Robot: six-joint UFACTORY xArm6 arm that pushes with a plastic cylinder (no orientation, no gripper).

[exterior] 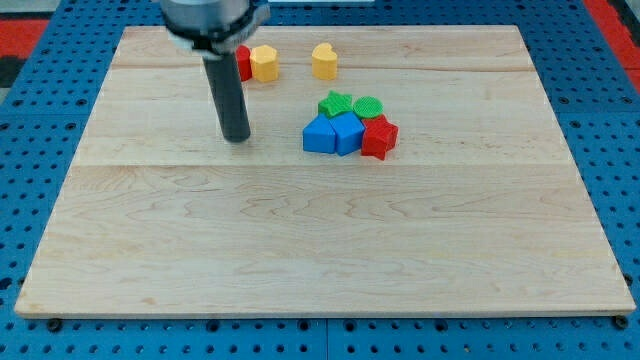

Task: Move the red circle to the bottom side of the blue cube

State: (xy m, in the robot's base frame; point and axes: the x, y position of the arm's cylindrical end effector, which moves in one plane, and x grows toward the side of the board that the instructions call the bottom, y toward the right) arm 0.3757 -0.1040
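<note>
The red circle (243, 63) sits near the view's top, mostly hidden behind my rod, touching a yellow block (264, 63) on its right. The blue cube (348, 132) sits right of centre in a cluster, with a blue triangular block (319, 134) on its left and a red star block (379, 137) on its right. A green star block (335, 104) and a green round block (368, 106) sit just above them. My tip (237, 138) rests on the board below the red circle and left of the cluster, touching no block.
A yellow heart-shaped block (324, 61) lies alone near the view's top, right of the yellow block. The wooden board (320, 250) lies on a blue pegboard surface, its edges visible all round.
</note>
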